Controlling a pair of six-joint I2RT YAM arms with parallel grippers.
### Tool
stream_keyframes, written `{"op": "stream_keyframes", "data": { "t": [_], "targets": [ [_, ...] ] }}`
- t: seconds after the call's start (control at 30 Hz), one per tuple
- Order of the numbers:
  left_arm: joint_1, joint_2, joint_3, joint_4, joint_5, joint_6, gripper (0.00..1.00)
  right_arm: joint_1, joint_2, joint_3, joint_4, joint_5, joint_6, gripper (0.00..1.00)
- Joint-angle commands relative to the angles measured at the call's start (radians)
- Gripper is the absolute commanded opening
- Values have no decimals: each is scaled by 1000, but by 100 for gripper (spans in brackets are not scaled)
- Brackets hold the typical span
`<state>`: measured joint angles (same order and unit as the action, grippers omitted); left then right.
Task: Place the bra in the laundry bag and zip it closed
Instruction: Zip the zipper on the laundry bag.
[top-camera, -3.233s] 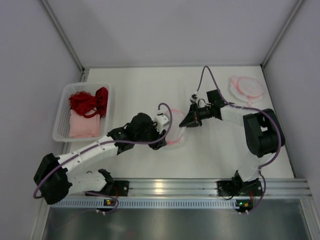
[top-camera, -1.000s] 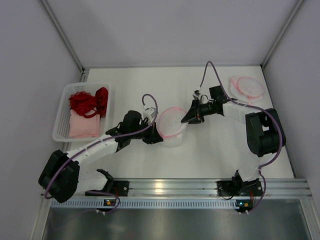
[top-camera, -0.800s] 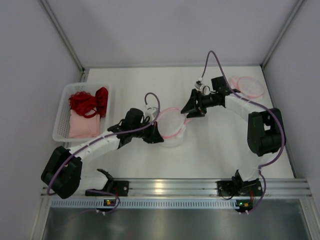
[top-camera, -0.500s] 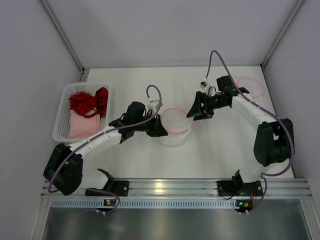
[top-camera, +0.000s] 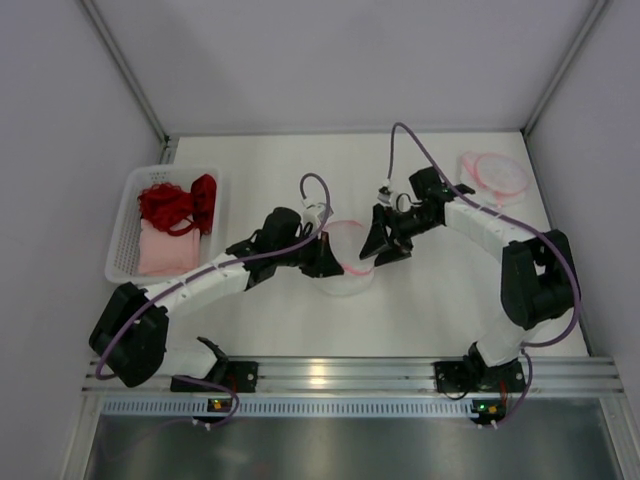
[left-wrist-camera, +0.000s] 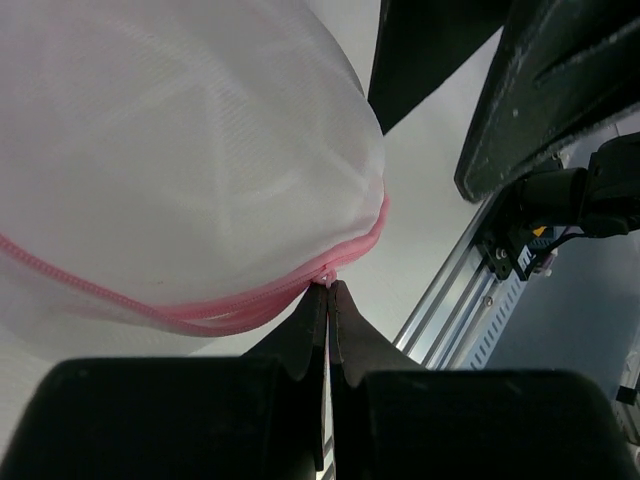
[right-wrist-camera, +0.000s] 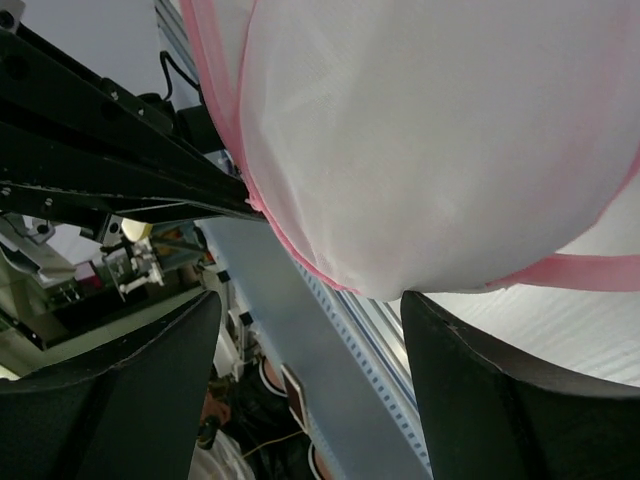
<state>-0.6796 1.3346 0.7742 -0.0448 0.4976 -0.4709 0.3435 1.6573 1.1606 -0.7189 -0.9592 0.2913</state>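
- Left hand: my two fingers are pressed tightly together, pinching the pink zipper of the laundry bag right at the seam, where a small tab sits just above my fingertips.
- From overhead, my left hand reaches in from the left and meets the laundry bag on its left side, near the middle of the white tabletop.
- My right hand is spread wide. Its two dark fingers stand apart, with the bag's rounded white mesh bulging toward the gap. I cannot tell whether either finger touches it.
- From overhead, my right hand is at the bag's right side, opposite my left hand, so the bag sits between the two.
- The bag is a puffed, rounded shape of white mesh with a pink zipper band running around it.
- Pale folds show faintly through the mesh in my left wrist view. I cannot tell whether they are the bra.
- A white basket stands at the left edge of the tabletop, well apart from the bag. It holds a red lacy garment at the far end and a folded pink cloth nearer to me.
- A second mesh bag, flat and pink-rimmed, lies at the far right corner.
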Motion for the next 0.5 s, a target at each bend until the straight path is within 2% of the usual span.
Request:
{"op": "stream_keyframes", "data": {
  "t": [0.0,0.17,0.27,0.47],
  "targets": [
    [0,-9,39,79,-53,-54,0,58,7,53,-30,10,-30,73],
    [6,-28,20,69,-65,-54,0,48,19,106,-103,80,-86,74],
    [6,-43,14,56,-61,-41,0,5,3,111,-99,24,-77,74],
    [8,-58,11,57,-99,-2,0,28,9,35,-54,-79,-9,71]
  ]
}}
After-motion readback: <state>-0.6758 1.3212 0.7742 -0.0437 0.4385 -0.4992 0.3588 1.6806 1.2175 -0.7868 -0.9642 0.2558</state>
